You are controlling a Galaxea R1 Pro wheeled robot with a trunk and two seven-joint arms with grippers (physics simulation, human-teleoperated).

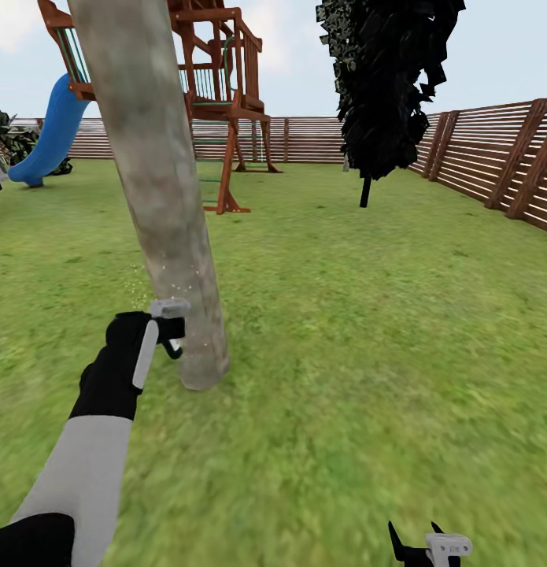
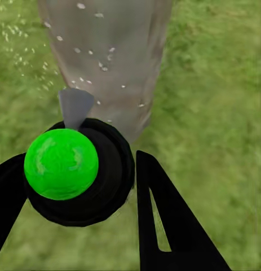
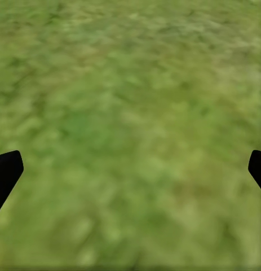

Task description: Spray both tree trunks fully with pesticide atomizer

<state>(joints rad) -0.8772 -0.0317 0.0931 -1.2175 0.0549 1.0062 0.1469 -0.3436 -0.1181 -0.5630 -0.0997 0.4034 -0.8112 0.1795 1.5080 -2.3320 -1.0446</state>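
Head view: left gripper (image 1: 172, 335) sits low beside the near tree trunk (image 1: 159, 189), almost touching its base, w/ faint white specks in the air around it, so spraying looks under way. Left wrist view shows the fingers (image 2: 169, 226) pinching the pesticide atomizer (image 2: 79, 178): black body w/ a bright green round top here, grey nozzle aimed at the bark (image 2: 113, 62), droplets scattered over it.

To do this step well, I'd keep the nozzle square to the trunk and close, sweep up and around, since only one low patch is getting hit and the far side prob gets nothing from this stance.

Right gripper (image 1: 426, 547) hangs over the grass (image 3: 130, 124) at the frame's lower edge, tips spread wide, nothing in it.

Room: open lawn (image 1: 367, 331) all round the trunk base, so circling is easy. Play set (image 1: 218, 94) stands behind, fence (image 1: 501, 153) well off right, second tree (image 1: 383, 87) near that fence corner, w/ clear lawn between.
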